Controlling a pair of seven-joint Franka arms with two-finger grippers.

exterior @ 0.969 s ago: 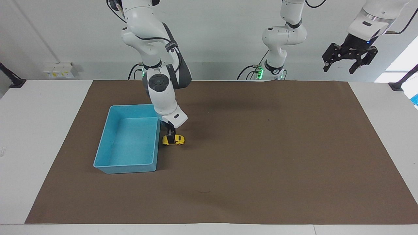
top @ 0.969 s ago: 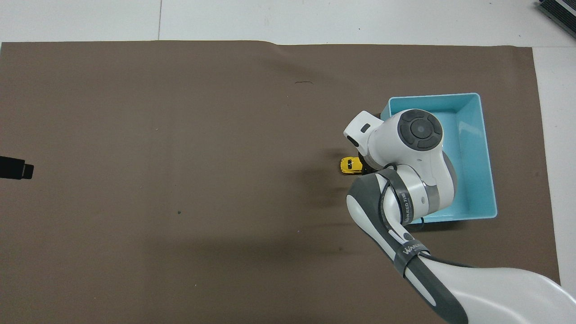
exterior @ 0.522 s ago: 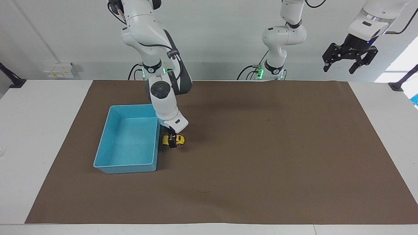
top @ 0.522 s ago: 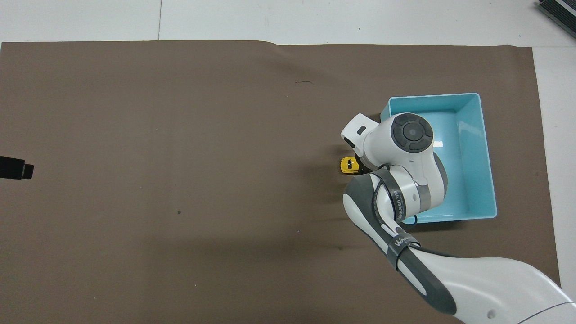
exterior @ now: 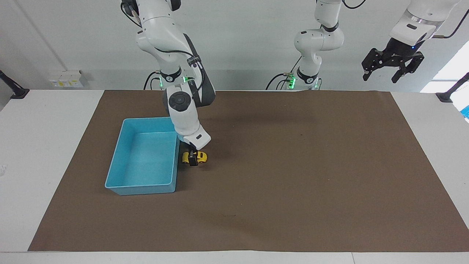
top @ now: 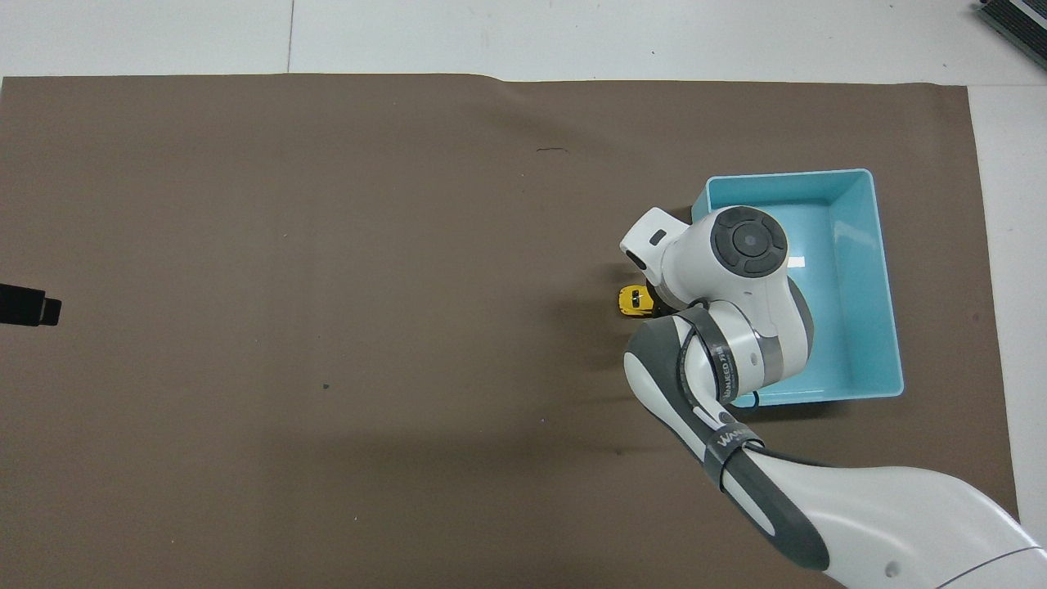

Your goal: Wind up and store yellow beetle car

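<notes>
The yellow beetle car [exterior: 199, 157] stands on the brown mat, right beside the blue bin [exterior: 139, 189] on the side toward the left arm's end of the table. My right gripper [exterior: 193, 158] is lowered down onto the car's middle. In the overhead view the right arm's wrist covers most of the car [top: 634, 301], and only its yellow end shows beside the bin [top: 891, 327]. My left gripper [exterior: 392, 69] waits open and empty, raised high at its own end of the table; only its tip [top: 29, 304] shows in the overhead view.
The brown mat [exterior: 293, 183] covers most of the white table. The blue bin holds nothing. A small dark speck [exterior: 301, 135] lies on the mat near its middle.
Over the last second my right gripper came down from just above the car to around its middle. The car and the left arm stayed put.
</notes>
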